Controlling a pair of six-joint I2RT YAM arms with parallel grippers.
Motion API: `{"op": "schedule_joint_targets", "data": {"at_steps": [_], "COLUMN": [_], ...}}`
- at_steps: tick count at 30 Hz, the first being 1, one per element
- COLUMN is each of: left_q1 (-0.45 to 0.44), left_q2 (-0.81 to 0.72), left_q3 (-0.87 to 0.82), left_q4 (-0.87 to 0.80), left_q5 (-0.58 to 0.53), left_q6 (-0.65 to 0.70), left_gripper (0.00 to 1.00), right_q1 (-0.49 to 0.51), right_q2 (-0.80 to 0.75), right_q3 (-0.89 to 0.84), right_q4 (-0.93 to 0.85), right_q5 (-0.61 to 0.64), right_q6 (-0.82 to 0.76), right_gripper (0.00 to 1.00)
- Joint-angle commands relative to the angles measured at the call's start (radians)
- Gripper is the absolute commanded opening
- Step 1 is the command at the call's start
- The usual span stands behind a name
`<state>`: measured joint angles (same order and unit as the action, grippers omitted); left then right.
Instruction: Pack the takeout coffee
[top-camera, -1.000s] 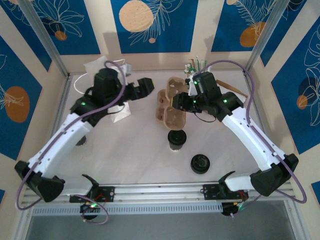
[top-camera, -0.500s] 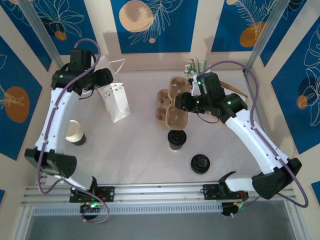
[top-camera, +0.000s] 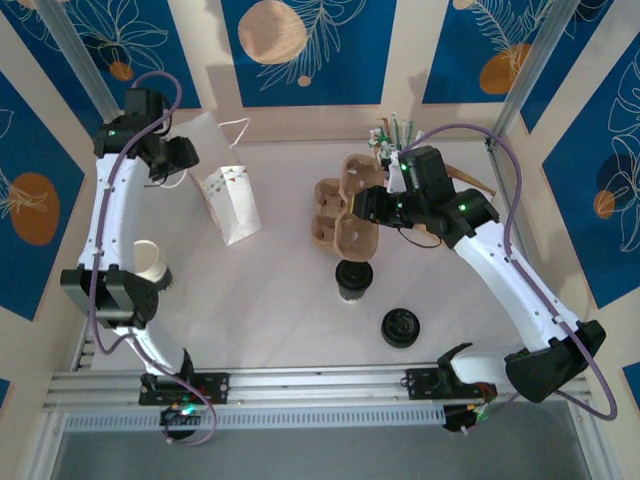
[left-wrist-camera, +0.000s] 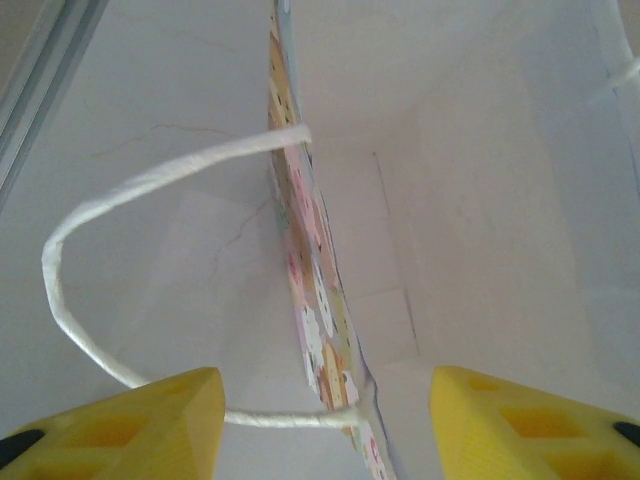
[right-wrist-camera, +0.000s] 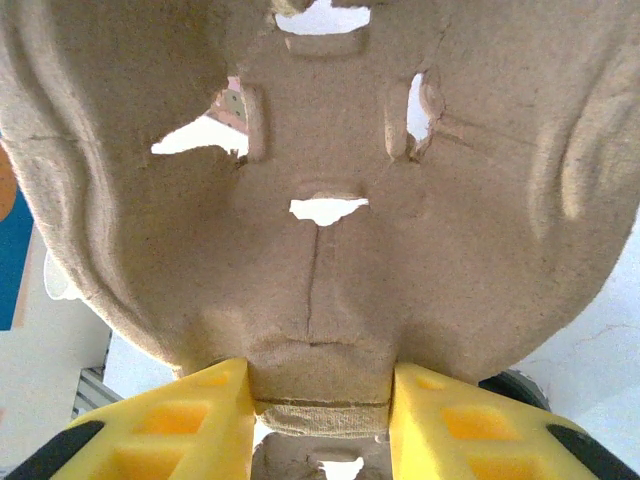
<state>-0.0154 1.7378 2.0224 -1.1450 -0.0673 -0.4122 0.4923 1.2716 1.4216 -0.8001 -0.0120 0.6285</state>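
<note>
The takeout coffee (top-camera: 353, 278), a small white cup with a dark band and a black lid, stands on the table in front of the brown pulp cup carrier (top-camera: 340, 208). My right gripper (top-camera: 367, 205) is shut on the carrier's near edge, and the carrier (right-wrist-camera: 320, 200) hangs tilted above the table between the yellow fingers (right-wrist-camera: 190, 420). My left gripper (top-camera: 178, 156) is at the far left by the white patterned paper bag (top-camera: 232, 205). Its jaws (left-wrist-camera: 328, 395) stand apart astride the bag's rim (left-wrist-camera: 310, 260) and the cord handle (left-wrist-camera: 100, 220), not pressing on the rim.
A cream cup (top-camera: 150, 264) with a dark band stands at the left beside the left arm. A loose black lid (top-camera: 400, 327) lies near the front right. A cup of straws (top-camera: 386, 135) stands at the back behind the carrier. Metal posts frame the table's corners.
The left arm swung from over the bag out to the far left, and its jaws narrowed around the bag's rim. The right gripper stayed almost still, holding the carrier.
</note>
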Motion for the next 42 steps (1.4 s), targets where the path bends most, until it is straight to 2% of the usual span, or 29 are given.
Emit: {"op": "schedule_joint_targets", "data": {"at_steps": [1,9,19,21,29,35,42], "left_q1": [0.012,0.012,0.005,-0.002,-0.081,-0.225,-0.437], "left_q2": [0.047,0.109,0.115,0.101,-0.008,-0.117,-0.261], "left_q3": [0.067,0.101,0.103,0.104,0.044,-0.052,-0.169], "left_q4": [-0.041,-0.053,-0.086,-0.102,-0.145,-0.168,-0.146], "left_q5": [0.041,0.043,0.046,0.04,0.032,-0.032,-0.138], "left_q6": [0.001,-0.003,0.026,0.035,0.047,0.021,-0.069], "left_gripper": [0.55,0.44,0.05,0.0,0.0,0.0,0.0], "right_q1": [-0.008,-0.015,-0.02,-0.016,0.029,0.08,0.131], "right_q2": [-0.025,-0.035,-0.047,-0.051,-0.085,-0.121,-0.135], "right_q3": [-0.013,-0.028,-0.027,-0.023,0.011,0.049,0.103], "right_q4": [-0.001,0.009,0.012,0.013,0.004,-0.009,0.007], "right_q5": [-0.031,-0.04,-0.058,-0.063,-0.068,-0.07,-0.106], "right_q6": [-0.012,-0.005,0.002,0.005,0.023,0.051,0.118], "right_gripper": [0.36,0.36,0.36,0.36,0.36,0.36,0.36]}}
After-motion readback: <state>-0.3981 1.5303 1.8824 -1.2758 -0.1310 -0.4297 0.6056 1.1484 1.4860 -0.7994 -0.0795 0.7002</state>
